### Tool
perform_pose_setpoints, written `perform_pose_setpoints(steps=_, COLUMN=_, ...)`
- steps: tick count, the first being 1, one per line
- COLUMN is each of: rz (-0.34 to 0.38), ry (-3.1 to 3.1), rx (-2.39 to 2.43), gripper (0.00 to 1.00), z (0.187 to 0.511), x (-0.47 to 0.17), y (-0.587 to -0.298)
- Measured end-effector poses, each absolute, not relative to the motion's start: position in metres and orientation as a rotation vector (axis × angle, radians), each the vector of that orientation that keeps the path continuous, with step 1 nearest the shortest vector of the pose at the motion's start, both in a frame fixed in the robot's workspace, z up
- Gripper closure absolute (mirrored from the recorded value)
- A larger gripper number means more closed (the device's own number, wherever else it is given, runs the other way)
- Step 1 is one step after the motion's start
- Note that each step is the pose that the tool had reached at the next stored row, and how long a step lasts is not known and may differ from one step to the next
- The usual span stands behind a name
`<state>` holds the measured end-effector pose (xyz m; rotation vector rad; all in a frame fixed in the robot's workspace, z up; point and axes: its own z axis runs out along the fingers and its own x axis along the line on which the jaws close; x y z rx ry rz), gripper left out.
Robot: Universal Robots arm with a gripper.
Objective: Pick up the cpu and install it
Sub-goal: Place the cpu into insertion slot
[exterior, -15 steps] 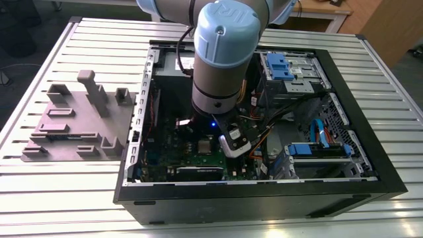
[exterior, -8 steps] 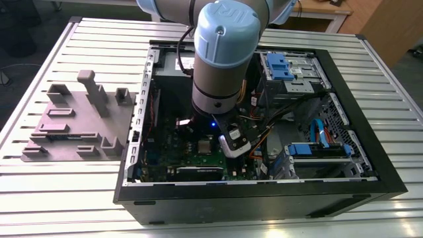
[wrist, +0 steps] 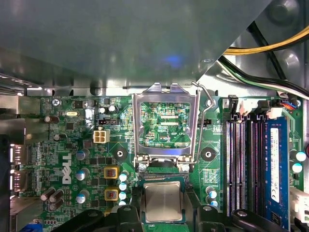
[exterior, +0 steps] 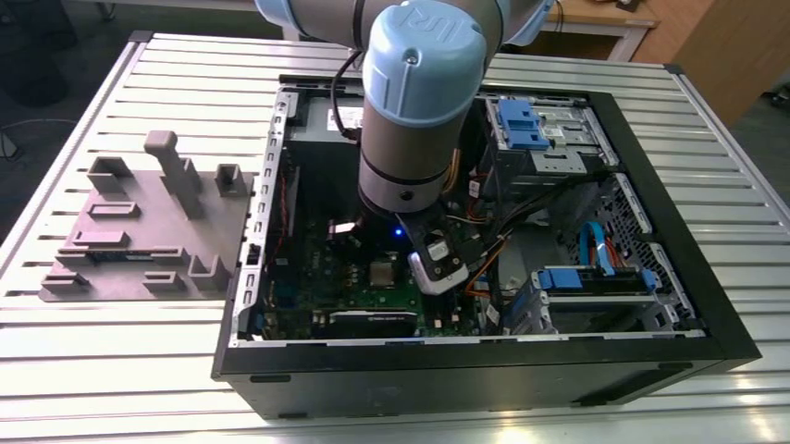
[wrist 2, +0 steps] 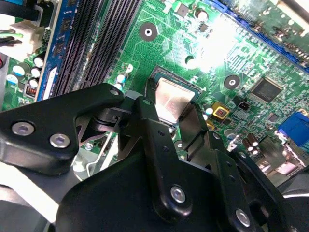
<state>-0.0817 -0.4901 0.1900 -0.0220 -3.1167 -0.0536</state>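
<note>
— Gripper [wrist 2: 170,109] sits closest to my second wrist view, its black links low over the green motherboard [wrist 2: 159,43].
— Where's the cpu [wrist 2: 172,96]?
— Right at the gripper's end, silvery top up, at the socket. It's just beside the open metal frame [wrist: 136,125], with the memory slots [wrist: 241,159] off to one side.
— Clamped on it?
— I cannot tell whether the gripper presses on the cpu or merely straddles it.

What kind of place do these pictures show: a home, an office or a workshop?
Most likely a robotics lab or workshop bench. A robot arm reaches into an open computer case that lies on a slatted metal table, beside a grey parts fixture.
</note>
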Motion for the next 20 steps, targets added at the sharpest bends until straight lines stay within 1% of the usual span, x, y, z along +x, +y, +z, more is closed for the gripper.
perform_pose_setpoints(steps=20, rz=-0.054, ry=-3.116, rx=-0.085, gripper=0.56, z=0.1914, x=-0.0814, y=-0.4901)
